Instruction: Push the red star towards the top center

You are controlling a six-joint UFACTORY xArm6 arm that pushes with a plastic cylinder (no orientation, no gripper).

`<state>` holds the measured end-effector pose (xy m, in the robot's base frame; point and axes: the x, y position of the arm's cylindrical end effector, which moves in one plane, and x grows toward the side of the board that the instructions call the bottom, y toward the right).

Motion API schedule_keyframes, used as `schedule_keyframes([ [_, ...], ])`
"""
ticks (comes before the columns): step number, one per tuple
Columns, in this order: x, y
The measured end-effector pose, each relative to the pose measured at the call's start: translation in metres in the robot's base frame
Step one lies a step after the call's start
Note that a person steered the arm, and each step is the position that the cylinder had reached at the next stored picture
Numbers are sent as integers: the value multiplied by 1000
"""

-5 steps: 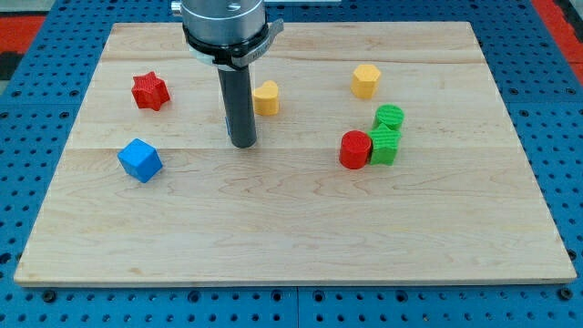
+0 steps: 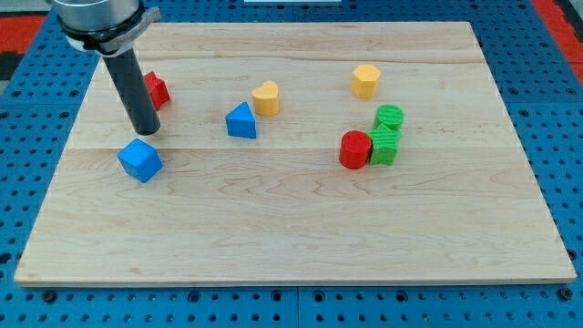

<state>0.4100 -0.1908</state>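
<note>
Red star (image 2: pixel 158 89): far left of the worktop, mostly hidden behind the rod; only its right side showing, so shape hard to confirm.
My tip (image 2: pixel 146 130): lower end of the dark rod, down on the wood at the left, just near of the red star and just far of the blue cube; contact with either not clear.
Gripper: none fitted, only a straight rod, so no open or closed state to tell.
Blue cube (image 2: pixel 139 159): left side, nearer than my tip, standing alone.
Blue triangular block (image 2: pixel 241 120): left of centre, close beside the yellow block to its far right.
Yellow block (image 2: pixel 266 97): rounded top, far of centre, almost touching the blue triangular block.
Yellow hexagonal block (image 2: pixel 365 80): far right, well apart from the rest.
Red cylinder (image 2: pixel 355 149): right of centre, touching the green block on its right.
Green block (image 2: pixel 384 144): pressed between the red cylinder and the green cylinder.
Green cylinder (image 2: pixel 389 117): just far of the green block, touching it.
Worktop (image 2: pixel 301 237): pale wooden board on a blue perforated base.
</note>
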Motion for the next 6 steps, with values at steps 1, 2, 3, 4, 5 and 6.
schedule_keyframes([
  [1, -29, -13],
  [2, -55, -43],
  [3, -55, -43],
  [4, -72, -40],
  [5, -80, -33],
  [6, -114, -3],
])
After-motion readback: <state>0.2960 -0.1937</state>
